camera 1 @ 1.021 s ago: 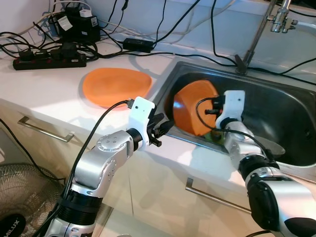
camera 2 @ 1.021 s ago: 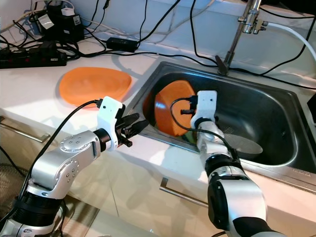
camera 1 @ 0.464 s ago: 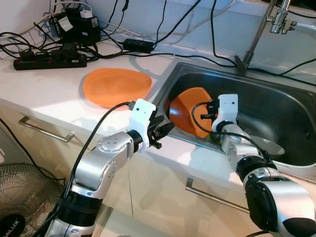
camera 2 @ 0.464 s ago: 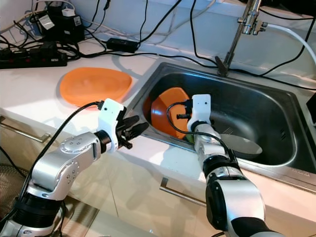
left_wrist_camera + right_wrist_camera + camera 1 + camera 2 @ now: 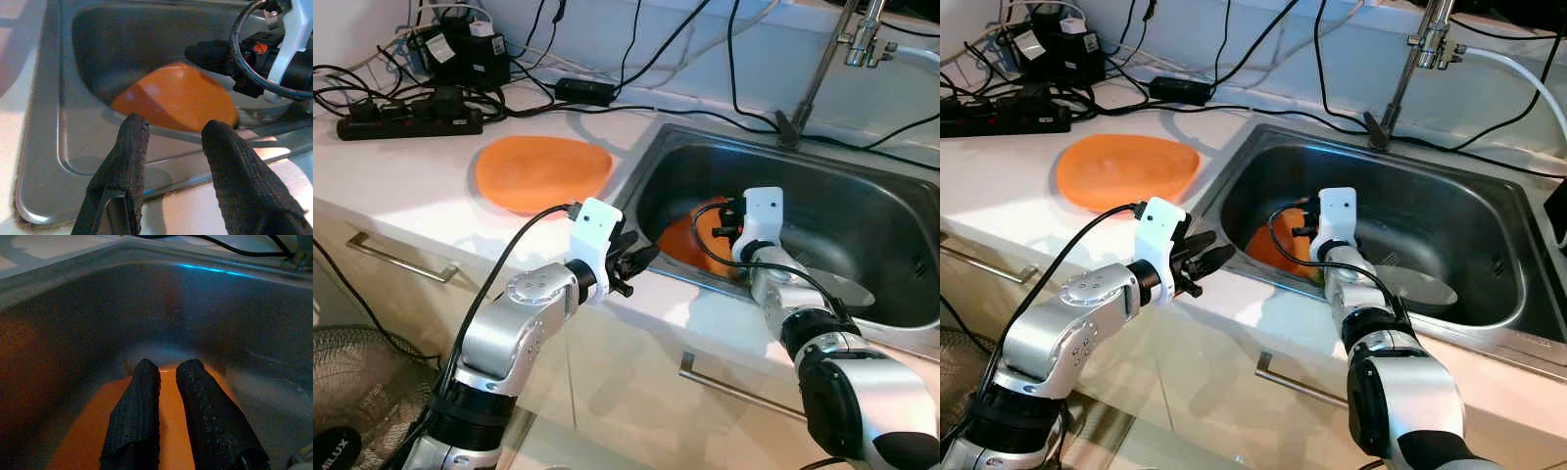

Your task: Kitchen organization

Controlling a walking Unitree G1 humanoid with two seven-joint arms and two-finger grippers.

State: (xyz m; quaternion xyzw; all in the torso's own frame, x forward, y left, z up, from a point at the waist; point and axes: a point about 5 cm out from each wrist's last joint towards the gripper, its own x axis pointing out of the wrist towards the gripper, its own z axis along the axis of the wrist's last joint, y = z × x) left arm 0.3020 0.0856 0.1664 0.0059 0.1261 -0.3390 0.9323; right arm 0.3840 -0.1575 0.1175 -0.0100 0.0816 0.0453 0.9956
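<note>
An orange plate (image 5: 690,243) lies low in the steel sink (image 5: 862,186), near its front left corner. My right gripper (image 5: 713,223) reaches down into the sink. Its fingers (image 5: 137,406) are almost together on the plate, with a thin strip of orange in the gap. A second orange plate (image 5: 543,171) rests flat on the white counter to the left of the sink. My left gripper (image 5: 641,259) hovers open over the counter edge at the sink's front left rim, pointing at the plate (image 5: 176,98) and holding nothing.
A silver utensil (image 5: 847,289) lies on the sink floor to the right of the plate. The faucet (image 5: 818,73) rises behind the sink. Power strips and cables (image 5: 411,113) crowd the back left of the counter. A fan (image 5: 352,392) stands on the floor at the lower left.
The plate in the sink has gone from steeply tilted to lying low on the sink floor, and my right gripper has dropped with it. My left gripper has barely moved.
</note>
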